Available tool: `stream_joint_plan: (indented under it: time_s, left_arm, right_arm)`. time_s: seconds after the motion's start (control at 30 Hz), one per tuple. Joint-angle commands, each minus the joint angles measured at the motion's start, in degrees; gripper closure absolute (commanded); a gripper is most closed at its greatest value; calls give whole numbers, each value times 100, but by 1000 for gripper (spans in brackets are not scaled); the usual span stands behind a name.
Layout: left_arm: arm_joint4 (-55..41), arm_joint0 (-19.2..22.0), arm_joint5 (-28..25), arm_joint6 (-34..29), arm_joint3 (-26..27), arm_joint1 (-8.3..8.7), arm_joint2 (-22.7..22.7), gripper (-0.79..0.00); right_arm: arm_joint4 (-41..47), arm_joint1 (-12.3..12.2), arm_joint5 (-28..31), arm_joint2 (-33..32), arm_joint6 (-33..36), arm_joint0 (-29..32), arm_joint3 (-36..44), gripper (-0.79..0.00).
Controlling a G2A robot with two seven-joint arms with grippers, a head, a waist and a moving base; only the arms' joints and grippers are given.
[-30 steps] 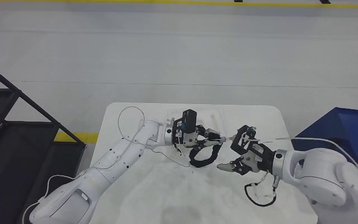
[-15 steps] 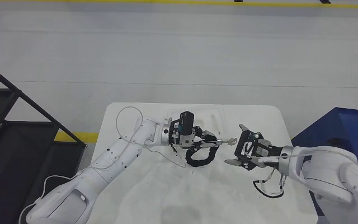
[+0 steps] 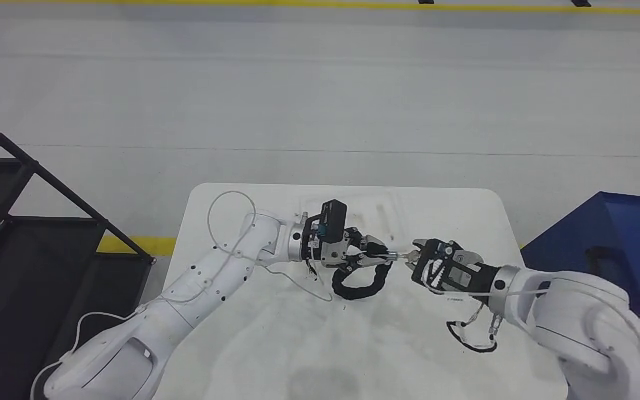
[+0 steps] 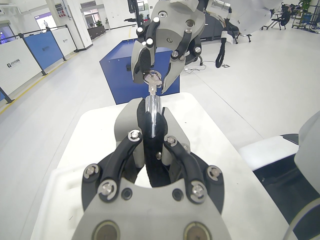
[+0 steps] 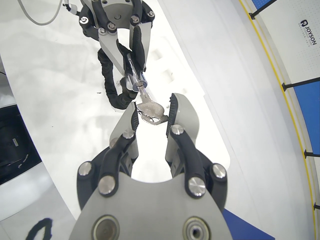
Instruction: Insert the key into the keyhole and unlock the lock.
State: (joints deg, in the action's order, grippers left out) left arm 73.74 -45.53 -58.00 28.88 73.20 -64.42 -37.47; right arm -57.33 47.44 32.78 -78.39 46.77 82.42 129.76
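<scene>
Fingers of the left end effector (image 4: 150, 109) (image 3: 376, 250) are closed on the lock (image 4: 153, 116) (image 5: 136, 82), a chrome cylinder whose black cable loops down beside that end effector, above the white counter (image 3: 290, 350). The cylinder's end juts just past the fingertips. The key (image 5: 150, 109) (image 4: 152, 81) is seated by its blade in the keyhole at that end. Its flat head is between the still parted pads of the right end effector (image 5: 153, 112) (image 3: 424, 262), which is faced directly towards the left one.
</scene>
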Motion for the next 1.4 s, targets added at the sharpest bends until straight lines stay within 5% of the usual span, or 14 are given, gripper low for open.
stream_joint_plan:
  time_s: [0.0,0.17,0.33,0.8,1.37]
  left_arm:
    - [-13,6,0,4,-1,0,8,0]
    - [-32,24,0,0,-5,3,33,0]
    - [-42,26,0,13,2,6,57,0]
    - [150,55,0,109,48,-6,122,0]
    - [432,118,0,282,51,-58,211,0]
  right_arm:
    - [-79,-2,-5,-5,-15,30,27,-200]
    - [-8,-4,63,-8,-47,83,35,-58]
    - [218,-4,9,-15,114,32,23,0]
    - [2707,17,-975,-141,929,-161,-314,0]
    - [4386,46,-2102,-103,1284,-364,-853,0]
